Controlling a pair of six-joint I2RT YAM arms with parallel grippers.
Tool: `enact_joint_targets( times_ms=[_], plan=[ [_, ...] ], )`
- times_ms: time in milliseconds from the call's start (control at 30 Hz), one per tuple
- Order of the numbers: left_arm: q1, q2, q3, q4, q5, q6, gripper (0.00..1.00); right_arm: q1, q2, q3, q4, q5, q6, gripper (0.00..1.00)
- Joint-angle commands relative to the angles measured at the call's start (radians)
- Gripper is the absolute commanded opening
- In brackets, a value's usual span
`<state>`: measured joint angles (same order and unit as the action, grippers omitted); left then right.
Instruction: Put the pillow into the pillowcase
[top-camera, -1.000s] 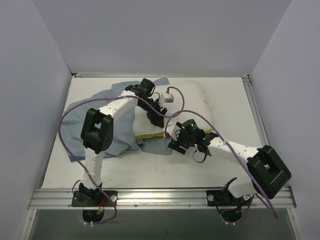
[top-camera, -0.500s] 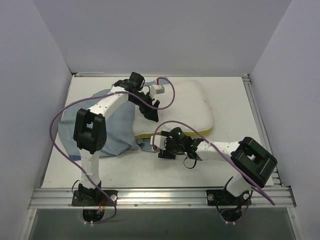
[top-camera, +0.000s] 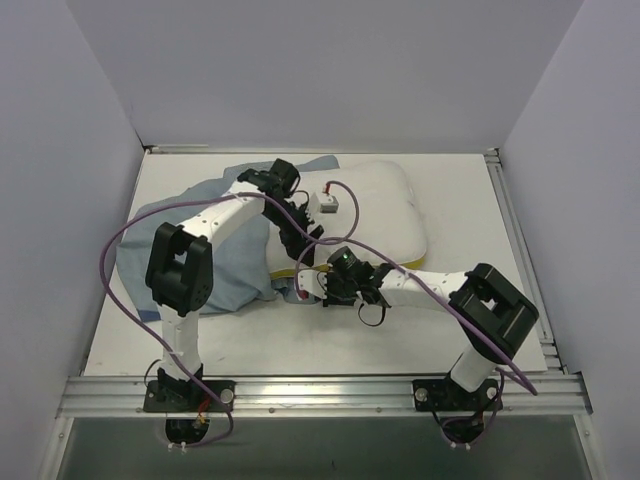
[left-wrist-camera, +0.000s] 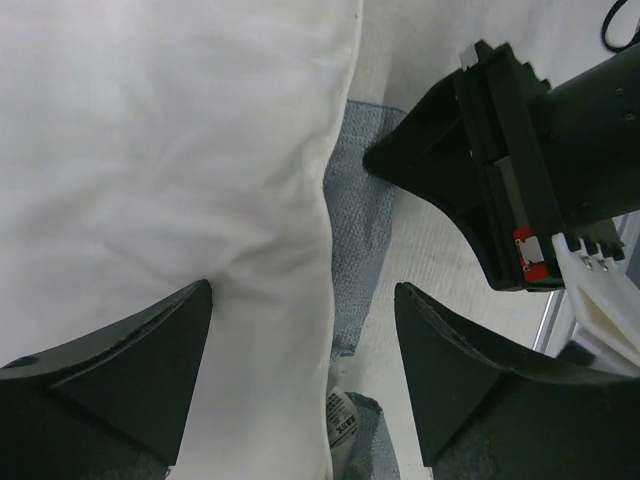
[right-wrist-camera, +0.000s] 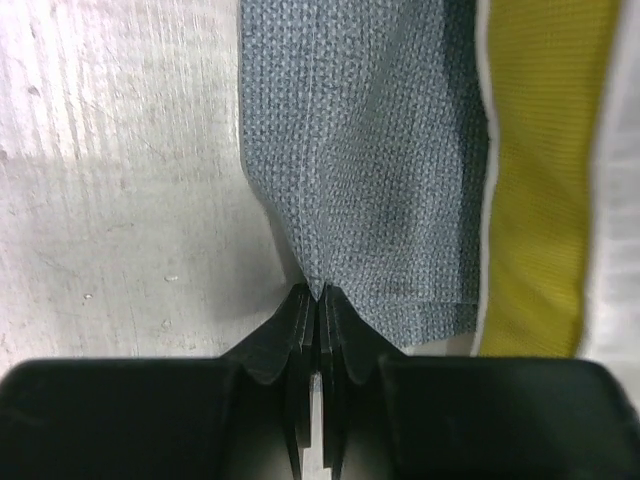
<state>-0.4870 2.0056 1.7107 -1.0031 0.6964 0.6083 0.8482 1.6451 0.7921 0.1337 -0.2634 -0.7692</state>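
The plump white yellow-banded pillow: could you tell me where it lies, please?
In the top view the pillow lies far centre-right on the table, its left end meeting the pale grey-blue pillowcase, under the left gripper.

We count one pillow (top-camera: 385, 205), one pillowcase (top-camera: 225, 265) and one table (top-camera: 300, 340). We see two arms, a left arm (top-camera: 185, 270) and a right arm (top-camera: 450, 295), each with one gripper: the left gripper (left-wrist-camera: 300, 295) and the right gripper (right-wrist-camera: 318, 295). We also count two purple cables (top-camera: 103, 262) and one small printed tag (left-wrist-camera: 341, 428).
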Motion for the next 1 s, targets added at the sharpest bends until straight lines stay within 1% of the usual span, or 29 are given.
enact_joint_targets(
  times_ms=[0, 67, 100, 133, 167, 200, 233, 267, 300, 333, 367, 400, 467, 500, 567, 667, 733, 767, 833, 867, 933, 967],
  plan=[
    [-0.036, 0.002, -0.039, -0.020, -0.093, 0.057, 0.82, 0.006, -0.039, 0.004, -0.094, 0.056, -0.027, 0.00],
    [-0.033, 0.008, -0.068, -0.002, -0.147, 0.065, 0.79, -0.001, -0.054, -0.019, -0.094, 0.084, -0.042, 0.00],
    [-0.033, 0.013, -0.074, 0.012, -0.168, 0.070, 0.69, -0.004, -0.059, -0.027, -0.092, 0.090, -0.045, 0.00],
    [-0.033, 0.015, -0.072, 0.012, -0.181, 0.088, 0.63, -0.015, -0.064, -0.034, -0.092, 0.096, -0.048, 0.00],
    [-0.030, 0.013, -0.072, 0.011, -0.187, 0.096, 0.54, -0.021, -0.073, -0.042, -0.091, 0.102, -0.050, 0.00],
    [-0.022, 0.009, -0.065, -0.005, -0.190, 0.103, 0.28, -0.024, -0.076, -0.053, -0.094, 0.121, -0.050, 0.00],
    [-0.018, 0.009, -0.051, -0.034, -0.189, 0.146, 0.18, -0.037, -0.083, -0.059, -0.098, 0.128, -0.051, 0.00],
    [-0.012, 0.007, -0.036, -0.108, -0.189, 0.171, 0.10, -0.044, -0.103, -0.066, -0.103, 0.136, -0.054, 0.00],
    [0.007, 0.005, 0.004, -0.150, -0.195, 0.195, 0.00, -0.057, -0.116, -0.080, -0.114, 0.139, -0.059, 0.00],
    [0.016, 0.007, 0.024, -0.198, -0.198, 0.244, 0.00, -0.070, -0.128, -0.089, -0.121, 0.139, -0.061, 0.00],
    [0.027, 0.010, 0.050, -0.303, -0.204, 0.273, 0.00, -0.099, -0.151, -0.093, -0.129, 0.139, -0.062, 0.00],
    [0.056, 0.016, 0.085, -0.355, -0.222, 0.301, 0.00, -0.113, -0.162, -0.097, -0.163, 0.138, -0.067, 0.00],
    [0.086, 0.024, 0.104, -0.461, -0.245, 0.364, 0.00, -0.152, -0.209, -0.108, -0.190, 0.133, -0.065, 0.00],
    [0.099, 0.019, 0.102, -0.482, -0.261, 0.383, 0.00, -0.158, -0.228, -0.116, -0.219, 0.128, -0.067, 0.00],
    [0.134, 0.007, 0.055, -0.486, -0.328, 0.418, 0.00, -0.163, -0.299, -0.145, -0.252, 0.119, -0.071, 0.00],
    [0.160, -0.010, -0.034, -0.445, -0.363, 0.436, 0.00, -0.158, -0.402, -0.194, -0.316, 0.078, -0.067, 0.00],
    [0.157, -0.011, -0.077, -0.410, -0.347, 0.412, 0.00, -0.137, -0.445, -0.215, -0.356, 0.069, -0.058, 0.00],
    [0.145, -0.011, -0.086, -0.385, -0.315, 0.398, 0.00, -0.121, -0.479, -0.228, -0.388, 0.064, -0.055, 0.00],
    [0.130, -0.015, -0.100, -0.382, -0.275, 0.383, 0.00, -0.072, -0.514, -0.243, -0.425, 0.055, -0.045, 0.00],
    [0.110, -0.019, -0.117, -0.375, -0.256, 0.378, 0.00, -0.054, -0.560, -0.270, -0.442, 0.055, -0.038, 0.00],
    [0.093, -0.044, -0.146, -0.364, -0.262, 0.389, 0.00, -0.003, -0.609, -0.297, -0.480, 0.053, -0.035, 0.00],
    [0.087, -0.053, -0.166, -0.365, -0.262, 0.402, 0.00, 0.006, -0.643, -0.304, -0.526, 0.041, -0.022, 0.00]
  ],
)
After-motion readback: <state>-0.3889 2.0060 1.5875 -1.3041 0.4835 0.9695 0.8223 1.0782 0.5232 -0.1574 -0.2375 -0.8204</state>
